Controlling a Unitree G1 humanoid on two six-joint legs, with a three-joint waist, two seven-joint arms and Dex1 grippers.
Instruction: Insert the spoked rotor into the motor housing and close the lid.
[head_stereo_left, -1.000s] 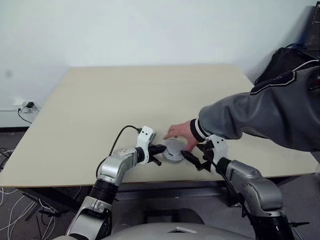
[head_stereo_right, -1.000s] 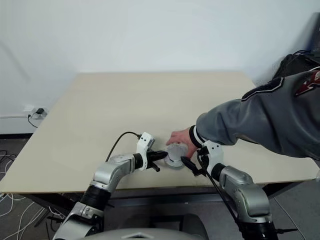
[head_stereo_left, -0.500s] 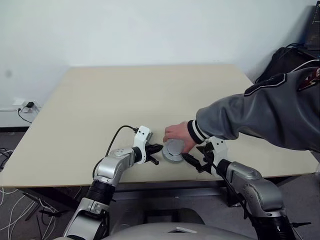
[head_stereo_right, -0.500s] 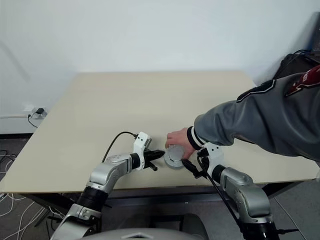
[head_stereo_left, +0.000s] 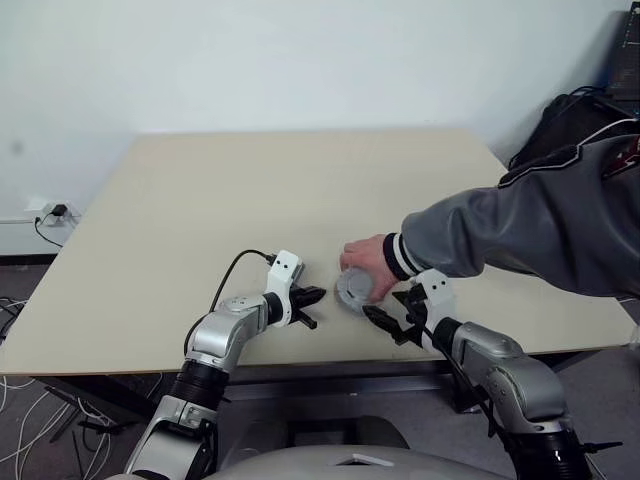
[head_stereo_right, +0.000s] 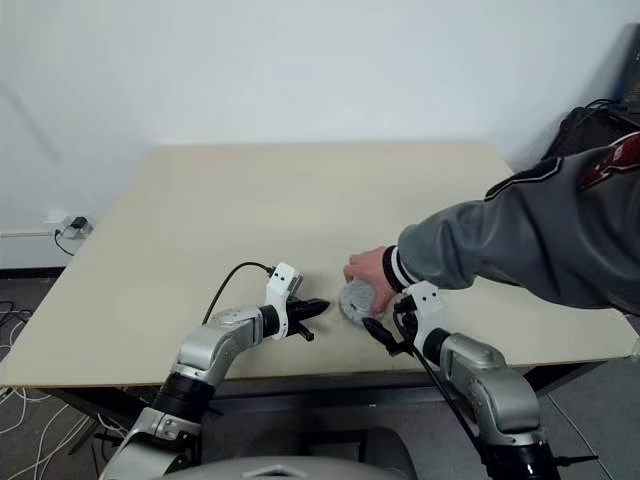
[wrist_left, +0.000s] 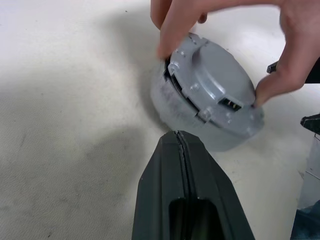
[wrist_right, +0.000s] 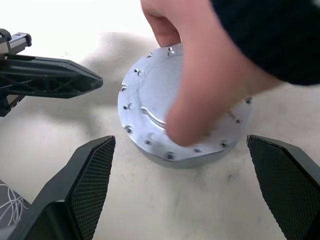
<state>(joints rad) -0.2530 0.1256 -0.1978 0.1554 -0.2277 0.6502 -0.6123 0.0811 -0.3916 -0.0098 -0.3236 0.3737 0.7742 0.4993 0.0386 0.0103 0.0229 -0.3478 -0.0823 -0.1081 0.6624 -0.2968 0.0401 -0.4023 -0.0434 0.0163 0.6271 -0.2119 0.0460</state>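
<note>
A person's hand (head_stereo_left: 368, 262) grips a round silver-grey unit, the lid (head_stereo_left: 353, 288) on the motor housing (wrist_left: 180, 107), and holds it tilted up on edge over the table's front. The spoked rotor is hidden. My left gripper (head_stereo_left: 312, 296) is shut and empty, its tips (wrist_left: 177, 136) pointing at the unit from just to its left without touching. My right gripper (head_stereo_left: 385, 308) stands open near the unit's right, its fingers (wrist_right: 90, 170) spread on either side of the lid (wrist_right: 150, 105), apart from it.
The person's grey sleeve (head_stereo_left: 520, 225) reaches in from the right above my right arm. A black cable (head_stereo_left: 232, 275) loops from my left wrist. The beige table (head_stereo_left: 250, 190) stretches behind. A dark bag (head_stereo_left: 570, 120) sits past its right edge.
The hand has tipped the grey unit up from lying flat and drawn it slightly right, away from my left gripper's tips. My left gripper drew back slightly to the left; my right gripper stayed where it was.
</note>
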